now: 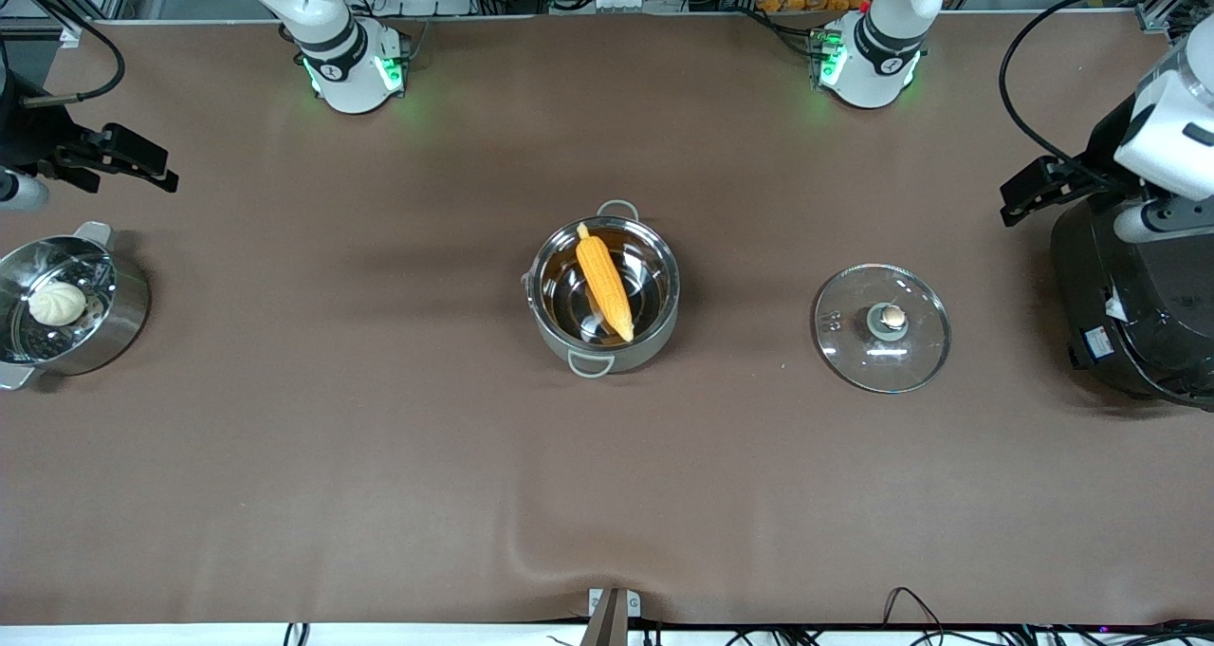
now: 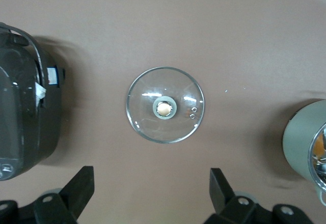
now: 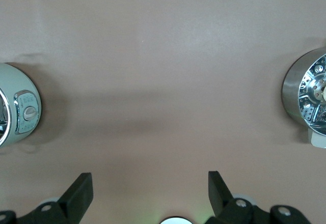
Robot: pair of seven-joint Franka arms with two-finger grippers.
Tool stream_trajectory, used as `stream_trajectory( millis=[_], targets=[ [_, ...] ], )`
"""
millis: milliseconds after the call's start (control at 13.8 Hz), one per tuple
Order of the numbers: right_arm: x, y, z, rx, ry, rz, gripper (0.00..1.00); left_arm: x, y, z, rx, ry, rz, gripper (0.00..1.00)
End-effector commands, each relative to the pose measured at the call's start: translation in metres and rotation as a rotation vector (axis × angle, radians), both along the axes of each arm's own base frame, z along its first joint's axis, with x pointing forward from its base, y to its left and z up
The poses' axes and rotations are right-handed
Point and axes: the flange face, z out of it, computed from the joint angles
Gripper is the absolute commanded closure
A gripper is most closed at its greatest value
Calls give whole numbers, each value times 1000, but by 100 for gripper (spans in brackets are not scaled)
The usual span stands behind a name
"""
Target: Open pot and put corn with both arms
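Observation:
The steel pot stands uncovered in the middle of the table, and the yellow corn lies slantwise inside it. The glass lid with its copper knob lies flat on the table beside the pot, toward the left arm's end. My left gripper is open and empty, raised by the rice cooker; its wrist view shows the lid and the pot's wall. My right gripper is open and empty, raised above the steamer pot at its end; its wrist view shows the pot's side.
A steel steamer pot holding a white bun stands at the right arm's end; it also shows in the right wrist view. A big black rice cooker stands at the left arm's end, seen too in the left wrist view.

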Motion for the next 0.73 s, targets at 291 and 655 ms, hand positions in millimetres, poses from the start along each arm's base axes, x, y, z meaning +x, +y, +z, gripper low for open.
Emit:
stream_trajectory(
  millis=[291,655],
  targets=[
    [-7,-5,17,-43,-26,8,0,-7,-1,9,-11,16,-24,0],
    [-8,-5,19,-45,-19,4,0,-8,0,16,-20,22,-20,0]
  ],
)
